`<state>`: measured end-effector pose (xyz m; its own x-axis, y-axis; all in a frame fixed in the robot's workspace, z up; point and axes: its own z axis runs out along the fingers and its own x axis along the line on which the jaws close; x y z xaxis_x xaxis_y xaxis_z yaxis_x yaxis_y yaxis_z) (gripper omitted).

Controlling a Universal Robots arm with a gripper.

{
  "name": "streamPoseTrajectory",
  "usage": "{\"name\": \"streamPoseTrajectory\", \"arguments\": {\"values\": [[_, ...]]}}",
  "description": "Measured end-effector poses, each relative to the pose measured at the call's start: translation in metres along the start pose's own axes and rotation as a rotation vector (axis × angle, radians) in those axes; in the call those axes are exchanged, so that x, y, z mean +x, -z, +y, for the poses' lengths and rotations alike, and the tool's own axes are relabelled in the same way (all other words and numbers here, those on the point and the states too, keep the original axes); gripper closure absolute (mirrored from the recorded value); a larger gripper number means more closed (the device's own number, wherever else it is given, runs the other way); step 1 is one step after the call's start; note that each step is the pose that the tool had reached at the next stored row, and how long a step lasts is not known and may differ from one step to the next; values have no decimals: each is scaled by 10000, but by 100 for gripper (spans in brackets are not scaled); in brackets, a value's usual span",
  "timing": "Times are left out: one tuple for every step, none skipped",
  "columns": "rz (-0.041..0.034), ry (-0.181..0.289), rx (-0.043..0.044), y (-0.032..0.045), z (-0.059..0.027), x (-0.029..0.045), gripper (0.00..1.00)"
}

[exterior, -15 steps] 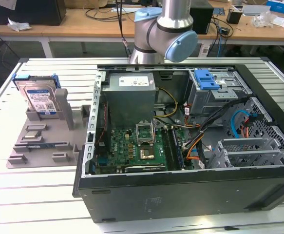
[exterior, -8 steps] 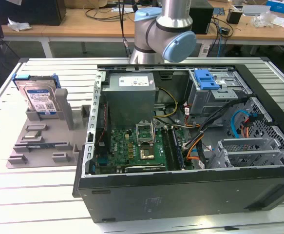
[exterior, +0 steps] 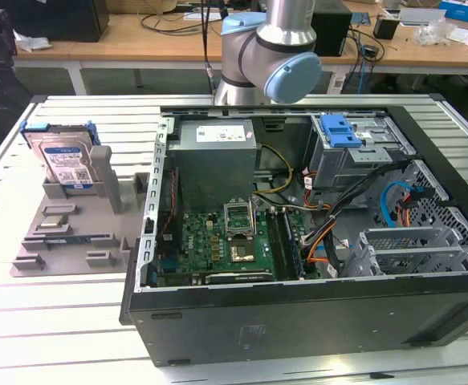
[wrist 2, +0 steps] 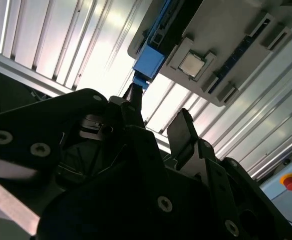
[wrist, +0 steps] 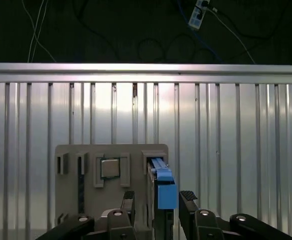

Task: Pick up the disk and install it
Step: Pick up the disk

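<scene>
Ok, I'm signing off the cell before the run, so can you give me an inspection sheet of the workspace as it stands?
Surface: slatted metal table, bearing a grey fixture tray and an open computer case.
Job's things: disk stands upright in the fixture tray, not yet picked up.
Clutter: small square chip seated in the tray.
Grippers: gripper open, holding nothing, lined up with the disk's blue end.
Cables: orange, blue and black cables inside the case.
Surroundings: wooden benches behind the table.
</scene>
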<state>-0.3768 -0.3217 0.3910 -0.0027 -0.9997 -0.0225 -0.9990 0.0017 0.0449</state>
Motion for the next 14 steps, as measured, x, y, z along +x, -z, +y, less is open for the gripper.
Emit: {"name": "streamPoseTrajectory", "arguments": {"values": [[0, 0, -1, -1, -5, -31, 52], [0, 0, -1, -2, -12, -67, 52], [1, 1, -1, -4, -20, -105, 52], [2, 1, -1, -5, -24, -125, 52], [1, 1, 0, -8, -32, -164, 52], [3, -1, -1, -9, -39, -196, 52], [3, -1, -1, -10, -45, -218, 52], [8, 0, -1, -13, -57, -250, 52], [11, 0, -1, -16, -67, -273, 52], [16, 0, 0, -20, -81, -298, 52], [20, 0, -1, -25, -93, -318, 52], [28, -1, -2, -35, -111, -346, 52], [32, -1, -2, -44, -122, -360, 52], [35, -2, -2, -59, -133, -374, 52]]}}
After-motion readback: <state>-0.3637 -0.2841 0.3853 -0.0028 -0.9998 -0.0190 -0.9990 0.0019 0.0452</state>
